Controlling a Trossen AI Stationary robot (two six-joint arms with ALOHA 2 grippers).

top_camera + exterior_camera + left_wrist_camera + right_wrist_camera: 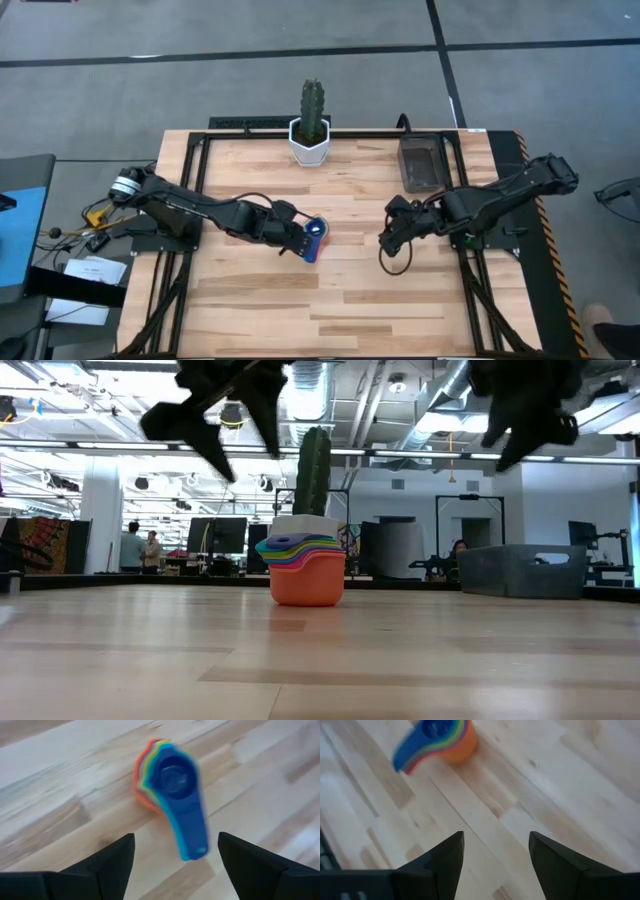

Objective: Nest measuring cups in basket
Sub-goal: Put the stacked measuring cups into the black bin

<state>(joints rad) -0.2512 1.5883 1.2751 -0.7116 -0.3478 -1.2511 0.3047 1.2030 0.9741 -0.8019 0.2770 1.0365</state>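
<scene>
The measuring cups (314,236) stand nested in one stack on the table's middle, orange outermost and blue innermost, resting on the orange cup's base (306,592). Their stacked handles (190,832) point toward the table's near edge. The basket (422,163) stands at the far right with none of the cups in it. My left gripper (300,243) hangs open above the table just left of the stack, touching nothing (176,845). My right gripper (386,240) hangs open to the right of the stack, also well above the wood (496,842).
A white pot with a green cactus (311,132) stands at the middle of the far edge, behind the stack. The low view shows both grippers raised high (238,445) (530,445). Bare wood (330,310) lies toward the near edge.
</scene>
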